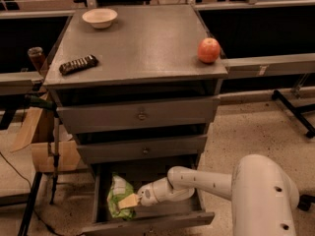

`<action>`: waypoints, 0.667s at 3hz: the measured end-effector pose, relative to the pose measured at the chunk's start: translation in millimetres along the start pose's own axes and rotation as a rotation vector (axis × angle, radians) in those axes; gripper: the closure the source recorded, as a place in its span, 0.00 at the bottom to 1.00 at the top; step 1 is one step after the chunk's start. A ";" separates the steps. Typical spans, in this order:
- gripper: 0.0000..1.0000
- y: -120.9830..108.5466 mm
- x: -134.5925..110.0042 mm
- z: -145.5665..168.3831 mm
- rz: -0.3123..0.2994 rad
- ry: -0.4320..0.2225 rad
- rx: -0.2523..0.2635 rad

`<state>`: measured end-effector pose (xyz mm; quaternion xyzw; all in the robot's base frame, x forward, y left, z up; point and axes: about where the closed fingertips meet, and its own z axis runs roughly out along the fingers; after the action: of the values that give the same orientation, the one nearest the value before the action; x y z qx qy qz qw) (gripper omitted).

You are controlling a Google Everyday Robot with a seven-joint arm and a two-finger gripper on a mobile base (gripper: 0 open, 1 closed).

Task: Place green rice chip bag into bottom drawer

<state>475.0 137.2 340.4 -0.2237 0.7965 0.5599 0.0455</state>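
Note:
The green rice chip bag (pixel 118 194) is light green and wrinkly and sits in the left part of the open bottom drawer (pixel 147 223), the lowest grey drawer of the cabinet. My gripper (pixel 129 201) reaches into the drawer from the right at the end of my white arm. It is shut on the bag's right side and holds it low inside the drawer. The bag's lower edge is visible just above the drawer front.
The two upper drawers (pixel 141 115) with small knobs are closed. On the cabinet top are a white bowl (pixel 100 17), a dark remote-like bar (pixel 78 64) and a red apple (pixel 208 50). A cardboard box (pixel 47 146) and a stand are on the floor to the left.

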 end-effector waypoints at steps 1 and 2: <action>1.00 -43.1 1.7 -14.9 0.102 -0.042 0.040; 1.00 -80.3 -5.1 -26.8 0.174 -0.063 0.077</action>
<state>517.0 92.4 281.9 -0.1340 0.8320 0.5375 0.0300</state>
